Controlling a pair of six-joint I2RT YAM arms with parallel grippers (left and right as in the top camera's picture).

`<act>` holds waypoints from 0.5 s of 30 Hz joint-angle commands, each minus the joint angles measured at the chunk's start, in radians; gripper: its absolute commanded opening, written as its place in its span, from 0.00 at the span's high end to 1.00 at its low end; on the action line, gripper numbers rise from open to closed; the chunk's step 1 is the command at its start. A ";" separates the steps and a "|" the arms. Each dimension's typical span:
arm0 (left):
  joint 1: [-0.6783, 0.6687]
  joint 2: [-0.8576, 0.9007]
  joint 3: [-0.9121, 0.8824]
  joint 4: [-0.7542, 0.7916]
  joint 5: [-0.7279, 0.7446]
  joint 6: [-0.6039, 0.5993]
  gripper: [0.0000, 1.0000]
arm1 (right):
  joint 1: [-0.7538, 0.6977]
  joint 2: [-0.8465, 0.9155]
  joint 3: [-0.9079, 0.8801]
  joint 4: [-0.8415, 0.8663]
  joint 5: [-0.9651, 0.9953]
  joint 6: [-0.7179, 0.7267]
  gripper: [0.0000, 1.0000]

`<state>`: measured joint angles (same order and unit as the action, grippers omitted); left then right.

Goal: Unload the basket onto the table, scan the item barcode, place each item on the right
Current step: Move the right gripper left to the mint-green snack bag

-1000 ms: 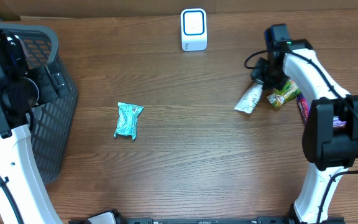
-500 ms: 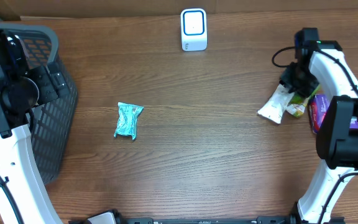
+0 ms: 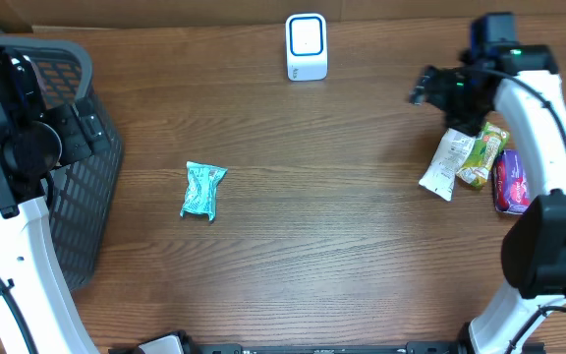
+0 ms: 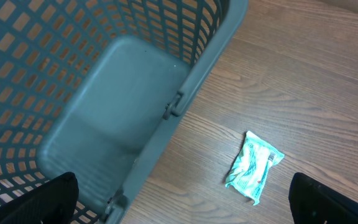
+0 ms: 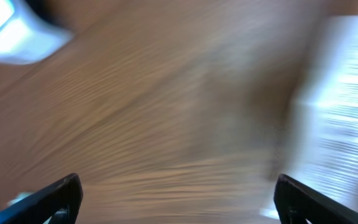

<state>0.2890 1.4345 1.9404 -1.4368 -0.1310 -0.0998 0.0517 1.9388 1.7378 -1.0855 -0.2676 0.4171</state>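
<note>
Packets cluster by the table's (image 3: 312, 256) right edge: a white packet (image 3: 447, 163) lies flat, touching a green packet (image 3: 481, 157), with a purple packet (image 3: 510, 183) just beside that. The right fingers (image 5: 55, 198) are spread wide with nothing between them, near the far right corner. The barcode scanner (image 3: 306, 46) stands at the far edge. A teal packet (image 3: 202, 189) lies left of centre. The left fingers (image 4: 48, 200) gape empty over the basket (image 3: 88, 71).

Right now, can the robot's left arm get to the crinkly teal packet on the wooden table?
Probably yes. The left gripper hangs open by the rim of the grey plastic basket. The crinkly teal packet lies alone on bare wood just beside the basket, with nothing on top of it or in between.
</note>
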 commanded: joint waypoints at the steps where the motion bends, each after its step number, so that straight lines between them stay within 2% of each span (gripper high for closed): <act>1: 0.003 0.001 0.017 0.001 0.005 -0.013 0.00 | 0.114 -0.003 -0.058 0.066 -0.208 -0.021 0.01; 9: 0.002 0.001 0.017 0.001 0.005 -0.013 0.00 | 0.388 0.003 -0.228 0.382 -0.246 0.209 0.02; 15: 0.003 0.001 0.017 0.001 0.005 -0.013 0.00 | 0.568 0.005 -0.341 0.651 -0.097 0.382 0.10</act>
<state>0.2890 1.4345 1.9404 -1.4368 -0.1310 -0.0998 0.5610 1.9430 1.4349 -0.4789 -0.4507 0.6743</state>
